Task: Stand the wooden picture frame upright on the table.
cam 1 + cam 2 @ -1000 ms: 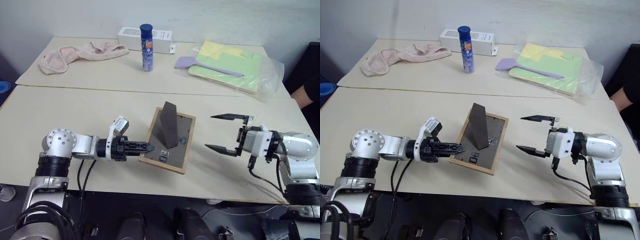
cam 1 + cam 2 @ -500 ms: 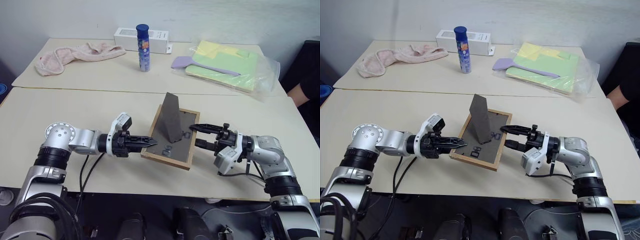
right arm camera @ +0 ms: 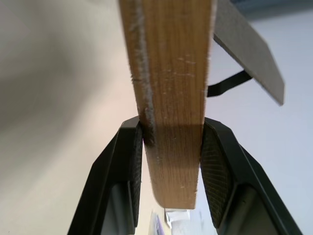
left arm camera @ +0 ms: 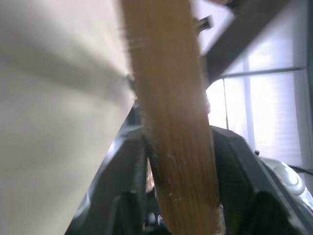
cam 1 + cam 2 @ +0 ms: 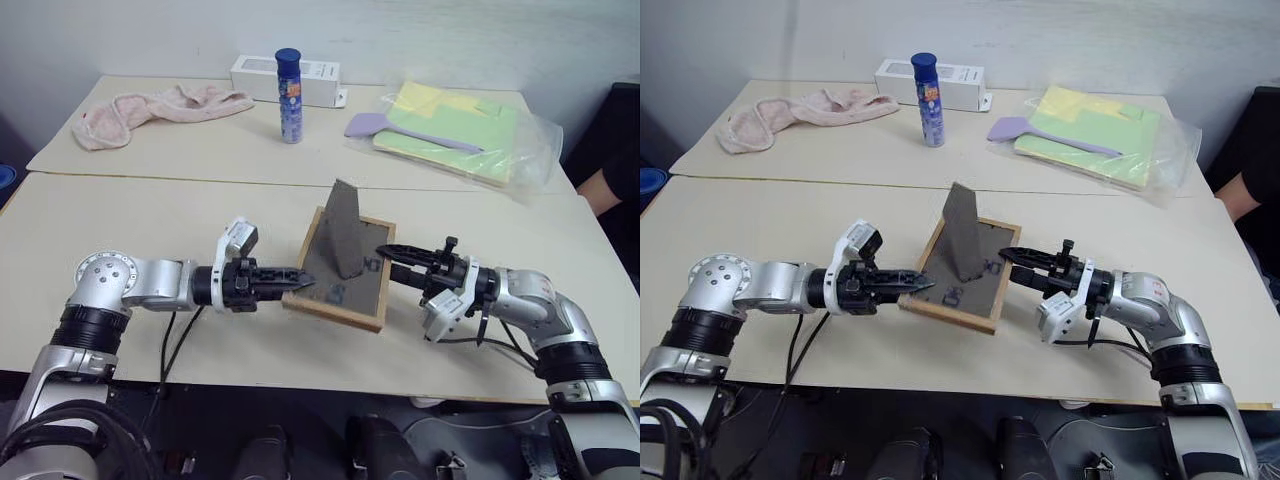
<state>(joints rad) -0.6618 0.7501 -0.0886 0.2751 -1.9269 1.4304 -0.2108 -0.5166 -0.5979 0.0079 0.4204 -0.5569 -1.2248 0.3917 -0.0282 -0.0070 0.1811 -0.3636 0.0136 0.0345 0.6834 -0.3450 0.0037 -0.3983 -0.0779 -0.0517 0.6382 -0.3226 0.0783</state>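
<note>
Picture frame (image 5: 340, 262): we see it centre of view, back up, stand raised.
Right gripper (image 3: 168, 147): clamps its edge.
Left gripper (image 4: 178, 161): fingers straddle opposite edge; grip unclear to us.
Table (image 5: 150, 215): beneath.

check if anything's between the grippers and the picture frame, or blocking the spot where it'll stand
Nothing visible. The right gripper already has the wooden picture frame's edge between its fingers, and the left gripper is at the opposite edge. The table around it is bare; the blue bottle and towel sit far back.
</note>
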